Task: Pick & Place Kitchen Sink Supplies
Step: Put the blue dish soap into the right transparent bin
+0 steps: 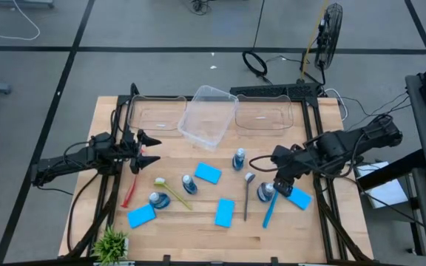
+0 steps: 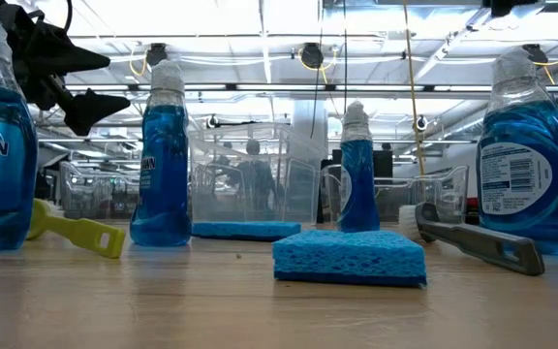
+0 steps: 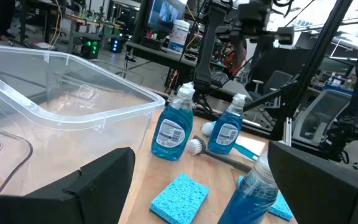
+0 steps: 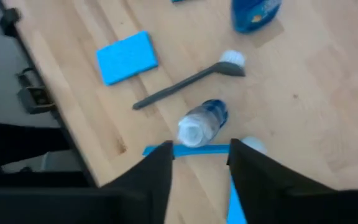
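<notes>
The right hand hangs over the right side of the wooden worktop. Its two dark fingers are spread apart, with nothing between them. Right below them stands a small blue bottle with a pale cap. A thin blue brush lies just beside that bottle. A grey brush with a white head lies on its other side, and a flat blue sponge sits farther off.

The left hand waits over the left side of the worktop, with its fingers spread wide too. A red brush lies below it. A clear plastic bin sits tilted at the back, between two flat clear trays.
</notes>
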{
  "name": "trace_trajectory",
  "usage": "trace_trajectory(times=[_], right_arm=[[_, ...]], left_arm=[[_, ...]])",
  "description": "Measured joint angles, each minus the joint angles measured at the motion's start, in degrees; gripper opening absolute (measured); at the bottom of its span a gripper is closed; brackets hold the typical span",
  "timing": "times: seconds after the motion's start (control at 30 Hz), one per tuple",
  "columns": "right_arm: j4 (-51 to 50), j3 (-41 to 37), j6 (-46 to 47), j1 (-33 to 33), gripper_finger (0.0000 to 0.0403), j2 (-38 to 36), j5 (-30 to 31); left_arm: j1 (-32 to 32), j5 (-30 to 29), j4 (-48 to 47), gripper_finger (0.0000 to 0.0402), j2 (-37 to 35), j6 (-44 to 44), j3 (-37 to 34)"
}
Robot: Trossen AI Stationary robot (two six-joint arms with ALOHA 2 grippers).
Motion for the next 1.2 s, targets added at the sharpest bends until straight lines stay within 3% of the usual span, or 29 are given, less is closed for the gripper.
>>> trace_trajectory(times=[0.27,0.47,1.2], right_arm=[[2.1,-6.0,5.5,0.0,0.0265,0.0,-0.1],[2.9,-8.5,5.5,-0.1,0.0306,0.0,0.0],[8.6,-8.9,8.4,-0.1,0.0297,3.1,1.4]], left_arm=[[0.0,0.0,0.0,0.0365,0.0,0.0,0.0],[0.0,0.0,0.0,0.0365,0.0,0.0,0.0],[0.0,0.0,0.0,0.0365,0.0,-0.6,0.0]])
